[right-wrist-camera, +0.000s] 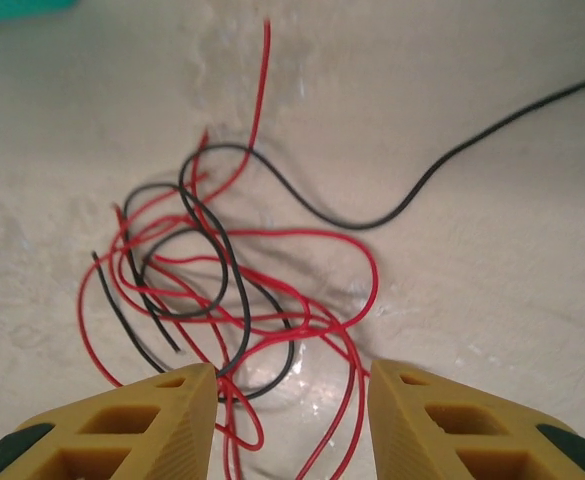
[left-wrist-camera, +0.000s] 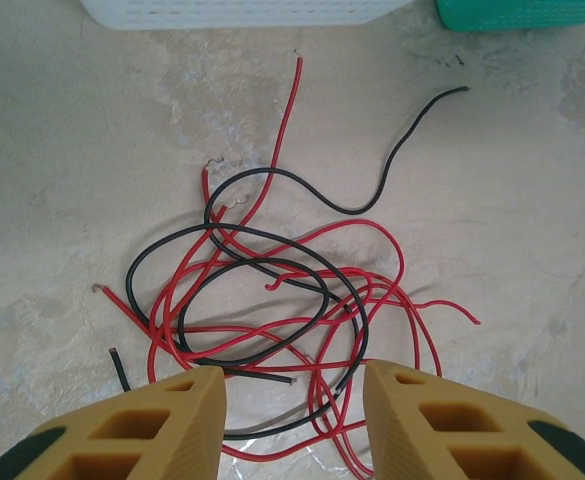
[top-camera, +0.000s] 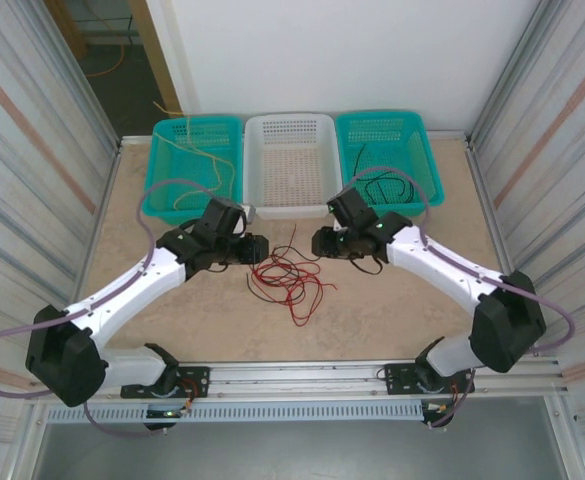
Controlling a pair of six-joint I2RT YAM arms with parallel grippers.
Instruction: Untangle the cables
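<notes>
**Cable knot between the two grippers, from above and from each wrist.** The cables [top-camera: 290,272] lie as one loose red-and-black knot on the table [top-camera: 152,330], between the arms and just in front of the white basket [top-camera: 290,165]. You have the left gripper [top-camera: 260,249] at the knot's left edge and the right gripper [top-camera: 319,243] at its upper right edge. They face each other across it, and neither is plainly the nearer.

From the left wrist, the loops spread directly ahead of the left gripper [left-wrist-camera: 294,390]. The heap's long axis runs away from the fingers toward the basket, and a black tail [left-wrist-camera: 402,150] trails off to the far right.

From the right wrist, the loops sit ahead and slightly left of the right gripper [right-wrist-camera: 292,385].

Both pairs of jaws stand partly apart and grip nothing. Strands cross the gap under each, though whether any strand touches a pad is hard to tell
</notes>
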